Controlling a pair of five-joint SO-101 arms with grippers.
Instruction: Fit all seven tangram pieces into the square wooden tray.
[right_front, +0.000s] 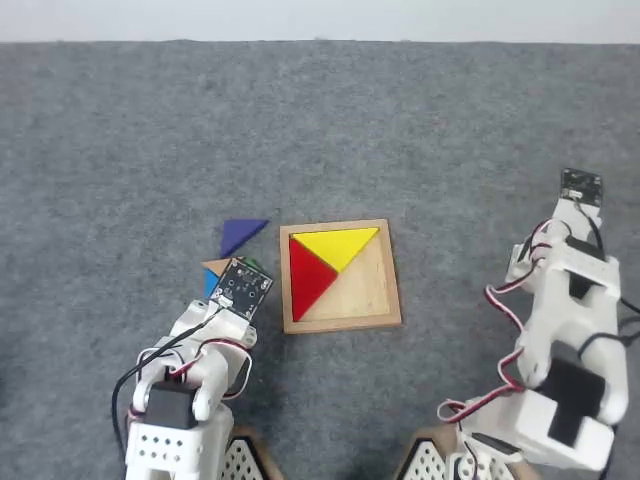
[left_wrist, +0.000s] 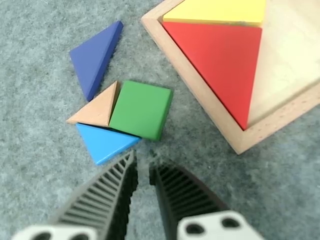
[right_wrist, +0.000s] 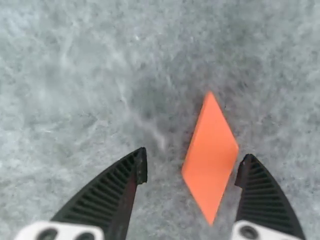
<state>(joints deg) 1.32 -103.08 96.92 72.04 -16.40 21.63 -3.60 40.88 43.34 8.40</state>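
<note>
The square wooden tray (right_front: 340, 324) lies mid-table with a yellow triangle (right_front: 338, 243) and a red triangle (right_front: 308, 275) inside it. Beside the tray (left_wrist: 200, 95) lie a dark blue triangle (left_wrist: 95, 57), a tan triangle (left_wrist: 99, 107), a green square (left_wrist: 141, 109) and a light blue triangle (left_wrist: 102, 141), the last three touching. My left gripper (left_wrist: 142, 165) hovers just short of the green square, fingers nearly together and holding nothing. My right gripper (right_wrist: 195, 157) is open over the carpet, with an orange parallelogram (right_wrist: 210, 155) lying flat between its fingers, nearer one of them.
Grey carpet (right_front: 320, 130) covers the table. The left arm (right_front: 190, 385) stands at the front left and the right arm (right_front: 560, 320) at the front right, far from the tray. A bare wooden patch (right_front: 368, 280) makes up the tray's right half.
</note>
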